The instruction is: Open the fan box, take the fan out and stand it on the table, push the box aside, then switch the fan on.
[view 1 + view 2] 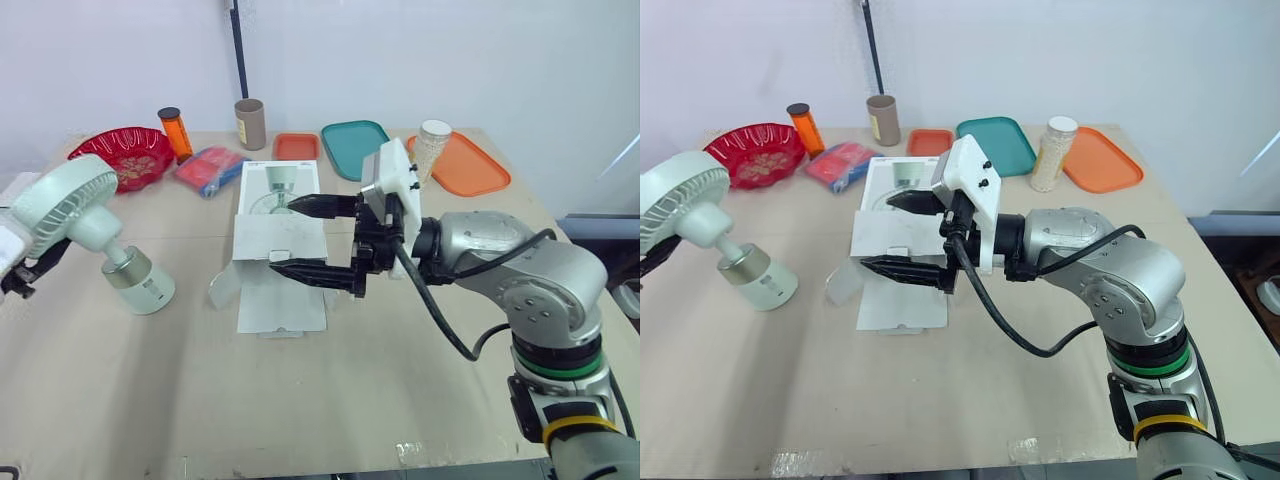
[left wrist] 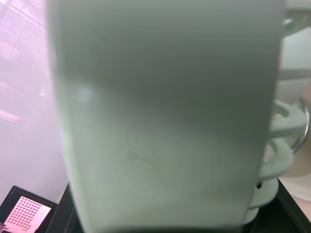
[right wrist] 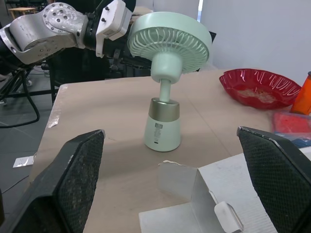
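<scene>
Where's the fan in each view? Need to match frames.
Left eye: fan far left, standing.
Right eye: fan far left too.
Left wrist: fan's pale green surface, very close.
Right wrist: fan mid-picture, upright.
Landmark: red bowl, in both eye views and right wrist.

You're looking at the table carrying the fan, standing on its base at the robot's left, and the opened box lying mid-table. Sitting along the far side: bowl, bottle, cup, packet, small orange tray, teal tray, jar, big orange tray.
</scene>
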